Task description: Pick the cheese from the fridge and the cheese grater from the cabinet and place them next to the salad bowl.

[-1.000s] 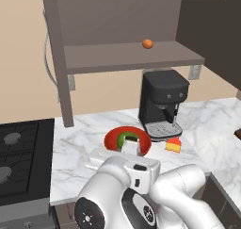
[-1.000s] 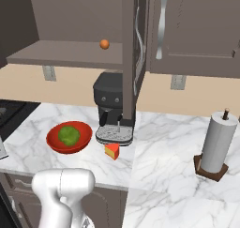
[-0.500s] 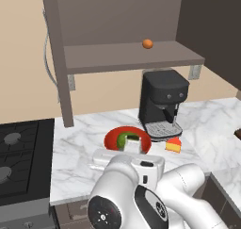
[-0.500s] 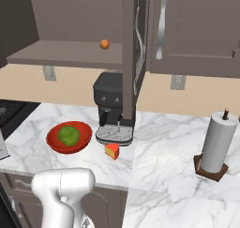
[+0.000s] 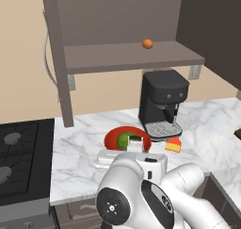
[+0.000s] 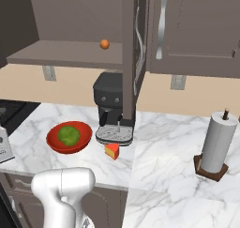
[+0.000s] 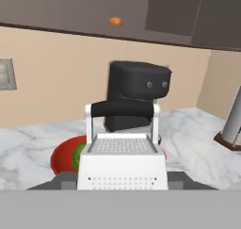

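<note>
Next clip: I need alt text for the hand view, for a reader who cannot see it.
A silver cheese grater with a dark handle stands upright in the foreground, close to the camera. Behind it on the marble counter are the red salad bowl and a black coffee machine. A small orange ball sits on the shelf above.

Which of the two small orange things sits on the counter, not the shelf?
The cheese, a wedge beside the salad bowl; the orange ball is round and up on the shelf.

Before me I see a pale perforated-metal cheese grater with matt dark handle, glossy veined marble counter, and matt black plastic coffee machine.
</note>
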